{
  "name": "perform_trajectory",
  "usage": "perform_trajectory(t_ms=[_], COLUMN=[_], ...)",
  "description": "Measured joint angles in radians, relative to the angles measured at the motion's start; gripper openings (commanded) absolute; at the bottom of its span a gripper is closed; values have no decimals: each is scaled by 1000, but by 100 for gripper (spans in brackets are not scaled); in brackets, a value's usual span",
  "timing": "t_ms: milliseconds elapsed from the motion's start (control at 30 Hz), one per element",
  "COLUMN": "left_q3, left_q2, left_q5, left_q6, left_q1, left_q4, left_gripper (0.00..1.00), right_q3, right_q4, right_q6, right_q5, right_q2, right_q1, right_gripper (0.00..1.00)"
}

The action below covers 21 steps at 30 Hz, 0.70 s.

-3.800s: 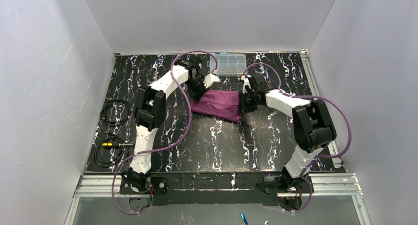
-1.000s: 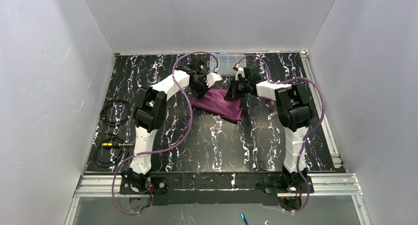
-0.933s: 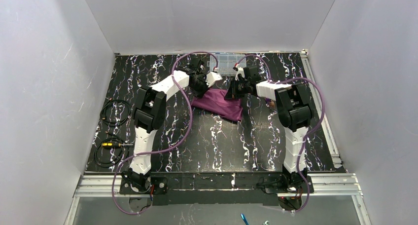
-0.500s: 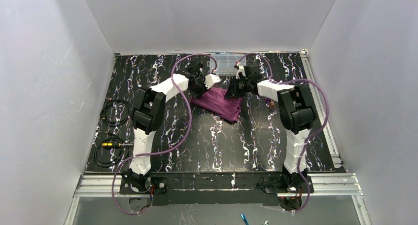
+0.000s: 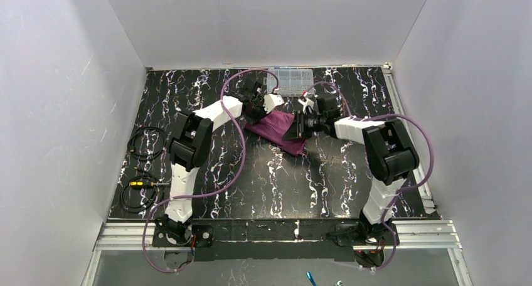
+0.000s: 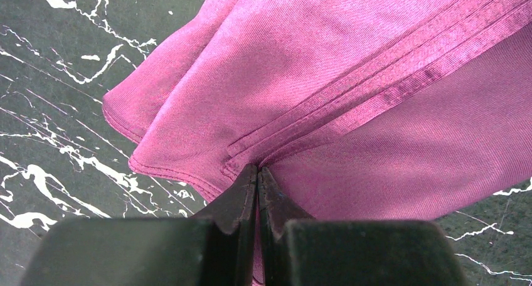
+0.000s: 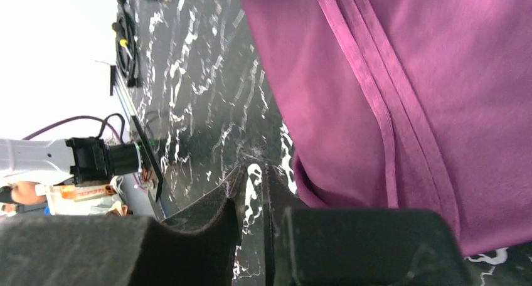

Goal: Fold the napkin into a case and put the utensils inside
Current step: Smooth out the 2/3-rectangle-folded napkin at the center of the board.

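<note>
At the far middle of the counter [image 5: 207, 110] lies the napkin [image 5: 276, 130], a plum-coloured cloth already doubled over into a slanted, roughly oblong bundle, with one arm reaching to it from either side. On its far left end, the left fingers [image 6: 241, 198] are pressed together on a hemmed edge, cloth showing between them, and the layers fan away from that pinch in soft folds. At the near right end, the right fingers [image 7: 207, 217] lie low over the counter with only a narrow gap between them; marbled counter shows through that gap and no cloth sits in it, though the napkin's edge lies just beside one finger. Behind the napkin, near the back wall, stands a clear plastic box [image 5: 290, 80]. I cannot pick out the utensils in any of these views. By my reading the folding step is in hand: the cloth is layered but loose and wrinkled, not yet a flat narrow pouch, so the work looks perhaps midway, with nothing placed inside. What the next move seems to call for is a firm hold for the right fingers on the nearby edge, so that both ends can be pulled taut and a clean fold laid. Thin, slippery cloth may slide or bunch, so the pinch should gather every layer.
</note>
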Motion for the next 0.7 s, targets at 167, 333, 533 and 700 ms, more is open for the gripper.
perform_trajectory(t_ms=[167,333,533,700], left_q3=[0,0,42,138], left_q2=[0,0,-6,-27], left_q5=[-6,-39,-59,-11], left_q6=[-1,1,0,-26], left_q1=[0,0,7,13], left_q4=[5,15,-41,-165], left_gripper=[5,35,43,50], right_q3=[-50,-57,-57,-59], right_q4=[5,39,92,134], right_q6=[-2,5,23,39], right_q5=[-17,-40,-78,-88], right_q2=[77,145,171,183], right_q1=[0,-20,-31,-35], right_gripper=[19,19,18,18])
